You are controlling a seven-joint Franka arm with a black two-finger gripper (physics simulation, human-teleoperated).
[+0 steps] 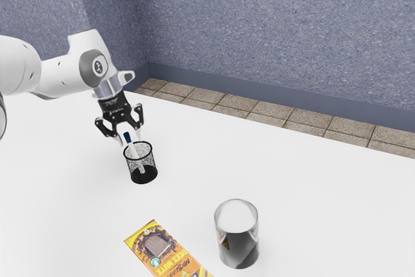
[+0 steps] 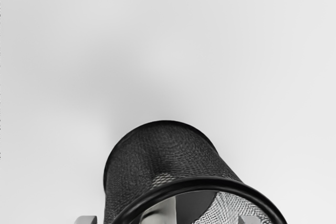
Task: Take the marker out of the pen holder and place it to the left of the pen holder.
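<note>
Marker (image 1: 135, 155) leaned inside the black mesh pen holder (image 1: 148, 161), left of center in the exterior view, dark cap above the rim. Gripper (image 1: 129, 135) hung over the holder, jaws apart, marker's top between them, not clamped. Shiny cup (image 1: 237, 241) stood on the white desk (image 1: 324, 205), lower center; orange-yellow bar (image 1: 159, 249) lay flat, lower left of the cup.

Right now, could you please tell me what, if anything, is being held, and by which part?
Nothing is held; the open end effector is around the marker's blue top.
</note>
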